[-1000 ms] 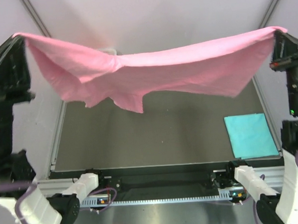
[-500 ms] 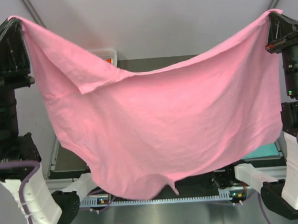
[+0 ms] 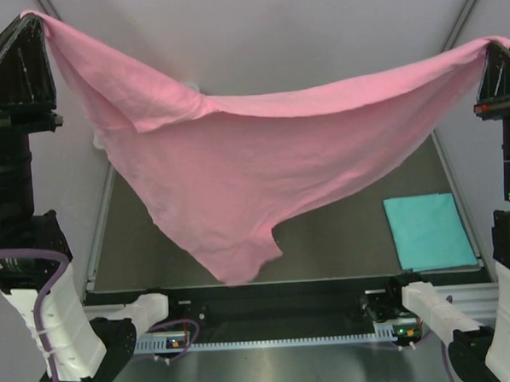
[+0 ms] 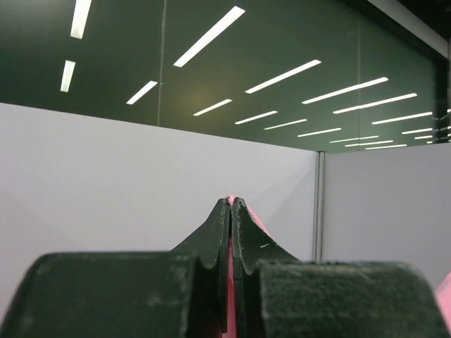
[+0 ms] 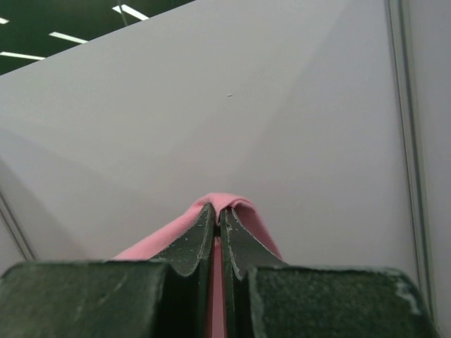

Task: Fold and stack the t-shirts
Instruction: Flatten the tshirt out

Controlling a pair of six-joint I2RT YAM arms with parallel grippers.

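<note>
The light pink t-shirt (image 3: pixel 253 157) hangs spread in the air between both grippers, high above the table, its lower part drooping to a point at the centre-left. My left gripper (image 3: pixel 25 16) is shut on its upper left corner; pink cloth shows between the jaws in the left wrist view (image 4: pixel 230 282). My right gripper (image 3: pixel 497 43) is shut on its upper right corner; pink cloth (image 5: pixel 232 208) wraps over the fingertips. The teal t-shirt (image 3: pixel 428 229) lies folded flat on the table at the right. The orange t-shirt is hidden.
The dark table (image 3: pixel 343 238) has metal rails along its left, right and near edges. A white basket (image 3: pixel 185 88) at the back is mostly hidden behind the pink cloth. White walls enclose the back and sides.
The pink shirt swung toward the camera, then back; its lower edge now hangs over the table's centre-left. The teal shirt shows again. The left gripper holds higher than a second ago.
</note>
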